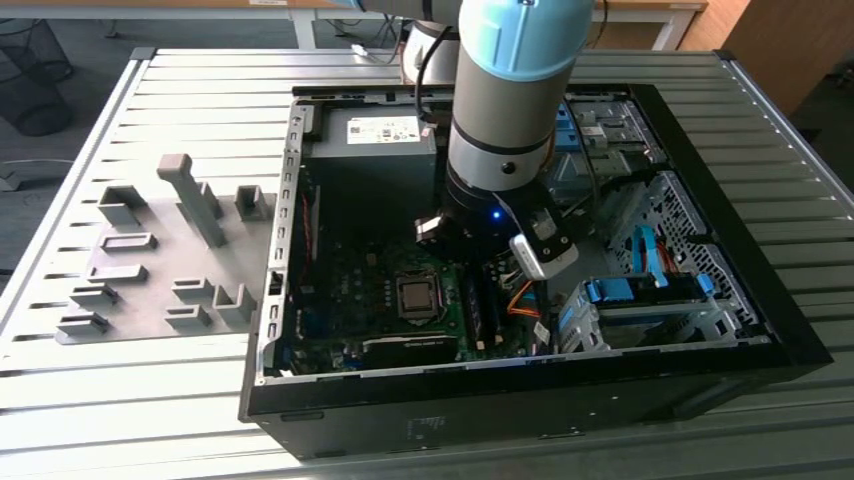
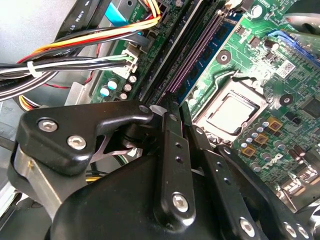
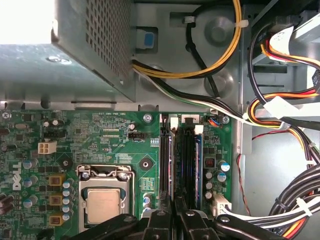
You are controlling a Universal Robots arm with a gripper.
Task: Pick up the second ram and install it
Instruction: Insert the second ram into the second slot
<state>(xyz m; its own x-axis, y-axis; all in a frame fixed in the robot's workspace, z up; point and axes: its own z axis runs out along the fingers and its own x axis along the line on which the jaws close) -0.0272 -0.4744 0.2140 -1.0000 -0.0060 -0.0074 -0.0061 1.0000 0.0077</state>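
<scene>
Blue-green, thin circuit-board ram stick (image 3: pixel 198 155) is seen upright in the black slot bank (image 3: pixel 182 160) by the green motherboard's (image 3: pixel 100 140) cable-side edge. The black gripper (image 3: pixel 175 220) is drawn almost together just over the bank; a hold cannot be confirmed. Even, square pressure is advised. The white label's (image 1: pixel 380 128) print is illegible.

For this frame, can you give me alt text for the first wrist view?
The end effector hangs just above the memory slots of a green motherboard. A processor socket sits beside them, and bundled cables run along the metal case.
</scene>
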